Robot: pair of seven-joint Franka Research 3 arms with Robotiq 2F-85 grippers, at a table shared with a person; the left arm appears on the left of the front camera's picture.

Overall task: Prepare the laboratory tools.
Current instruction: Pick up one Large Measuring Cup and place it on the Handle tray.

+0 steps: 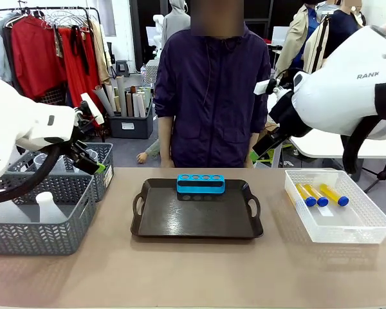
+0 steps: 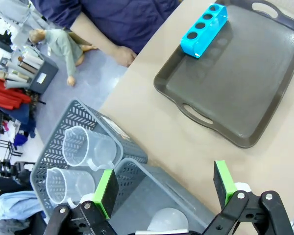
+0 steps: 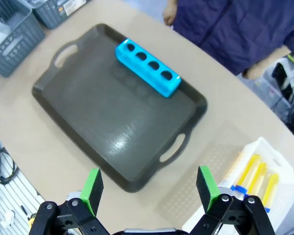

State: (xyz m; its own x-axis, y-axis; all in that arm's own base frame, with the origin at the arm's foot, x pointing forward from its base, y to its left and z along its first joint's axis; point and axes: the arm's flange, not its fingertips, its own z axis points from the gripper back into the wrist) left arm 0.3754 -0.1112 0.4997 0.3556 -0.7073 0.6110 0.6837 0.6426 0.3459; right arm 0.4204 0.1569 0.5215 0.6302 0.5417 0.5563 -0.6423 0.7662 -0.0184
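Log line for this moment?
left gripper open over grey baskets | right gripper open | rack empty on tray | tubes in white basket

The left arm (image 1: 19,129) is a rounded white shell, with a thick black cable (image 1: 26,187) running behind the left gripper (image 2: 165,188). The gripper's black linked fingers carry bright green pads (image 2: 106,192) and silver screws (image 2: 237,196) at the joints. The right gripper (image 3: 149,187) is built alike. Behind it, the right arm (image 1: 347,84) is white with black bands and grey "RANK" lettering (image 1: 368,75). The person (image 1: 209,96) wears a dark purple zipped jacket.
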